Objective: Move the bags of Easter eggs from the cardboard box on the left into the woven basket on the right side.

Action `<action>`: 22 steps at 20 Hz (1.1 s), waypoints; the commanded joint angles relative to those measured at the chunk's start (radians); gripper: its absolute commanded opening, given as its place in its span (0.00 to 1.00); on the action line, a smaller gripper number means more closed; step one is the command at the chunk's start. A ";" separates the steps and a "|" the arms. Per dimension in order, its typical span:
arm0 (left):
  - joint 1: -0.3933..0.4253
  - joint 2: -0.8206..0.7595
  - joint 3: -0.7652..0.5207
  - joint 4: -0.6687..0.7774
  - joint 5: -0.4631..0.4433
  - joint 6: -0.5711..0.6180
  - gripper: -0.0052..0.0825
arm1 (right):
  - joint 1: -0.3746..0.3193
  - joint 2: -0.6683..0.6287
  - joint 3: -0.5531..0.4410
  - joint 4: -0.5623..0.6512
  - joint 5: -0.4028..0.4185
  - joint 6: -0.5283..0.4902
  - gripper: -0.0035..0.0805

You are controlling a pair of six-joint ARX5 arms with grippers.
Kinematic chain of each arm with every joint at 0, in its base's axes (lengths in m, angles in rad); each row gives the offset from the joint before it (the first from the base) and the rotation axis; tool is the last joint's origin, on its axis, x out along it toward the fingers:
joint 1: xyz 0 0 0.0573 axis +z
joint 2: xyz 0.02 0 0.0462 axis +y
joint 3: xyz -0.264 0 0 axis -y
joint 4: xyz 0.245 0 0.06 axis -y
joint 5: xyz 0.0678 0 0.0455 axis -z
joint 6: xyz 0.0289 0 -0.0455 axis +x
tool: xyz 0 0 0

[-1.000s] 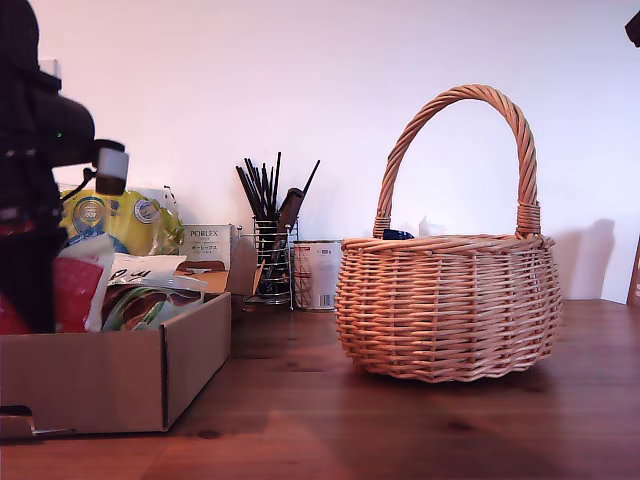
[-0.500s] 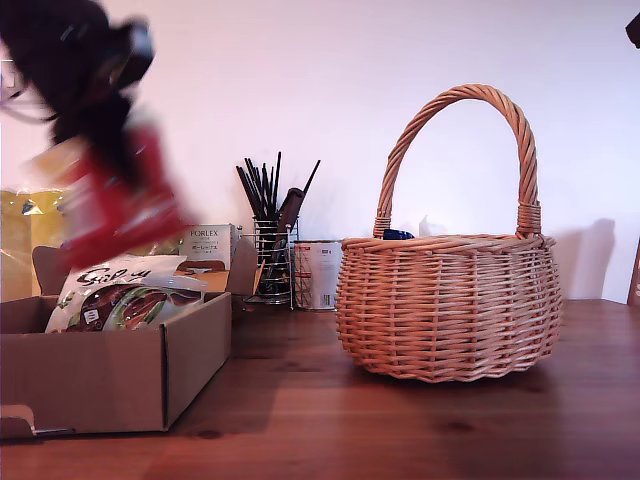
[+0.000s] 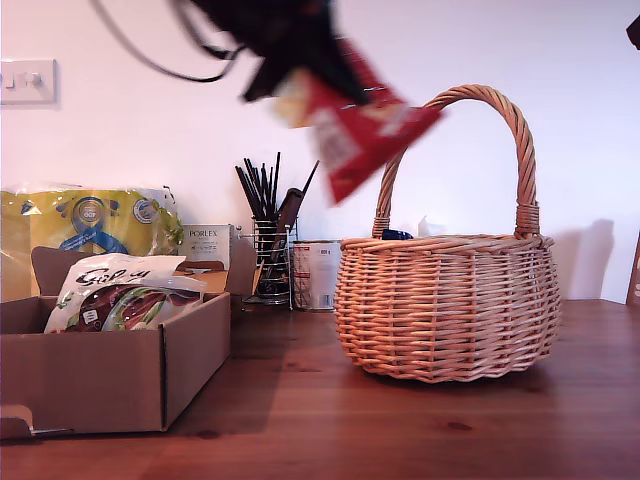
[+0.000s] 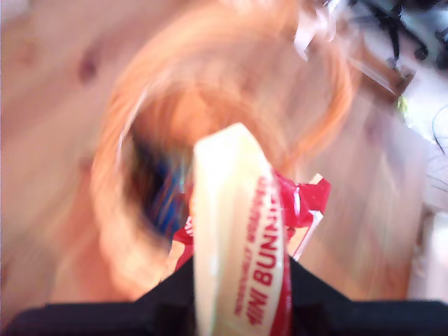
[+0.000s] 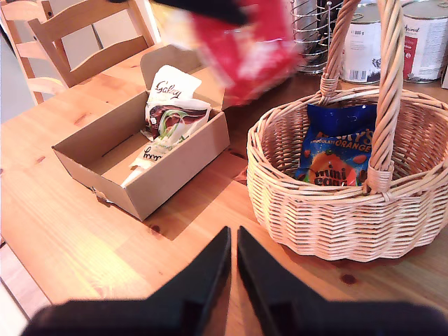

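My first gripper [image 3: 315, 75] hangs high above the table, shut on a red-and-white bag of Easter eggs [image 3: 360, 130] that dangles, blurred, just beside the woven basket's handle [image 3: 470, 95]. In the first wrist view that bag [image 4: 241, 238] hangs over the blurred basket mouth [image 4: 112, 175]. A blue bag [image 5: 332, 147] lies inside the woven basket [image 5: 322, 210]. A white-and-green bag [image 3: 120, 295] rests in the cardboard box [image 3: 110, 375] at the exterior view's left. My second gripper [image 5: 233, 241] hovers shut and holding nothing, short of the basket and box.
A big yellow pack [image 3: 90, 220], a white Porlex carton [image 3: 210, 243], a wire holder of black sticks [image 3: 270, 250] and tins [image 3: 318, 275] stand by the wall behind the box. Wooden chairs [image 5: 77, 35] stand at the table's far edge in the second wrist view.
My first gripper has lifted the red-and-white bag out of the box and swung it up and toward the exterior view's right, to beside the basket handle.
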 commanded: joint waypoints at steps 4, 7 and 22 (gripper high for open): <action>-0.030 0.140 -0.008 0.142 -0.062 -0.285 0.16 | 0.003 0.004 0.015 0.003 -0.003 -0.002 0.03; -0.061 0.180 -0.008 0.222 -0.097 -0.337 0.16 | 0.003 0.004 0.015 0.003 -0.003 -0.002 0.03; -0.157 0.272 -0.008 0.378 -0.214 -0.454 0.16 | 0.003 0.004 0.015 0.003 -0.003 -0.002 0.03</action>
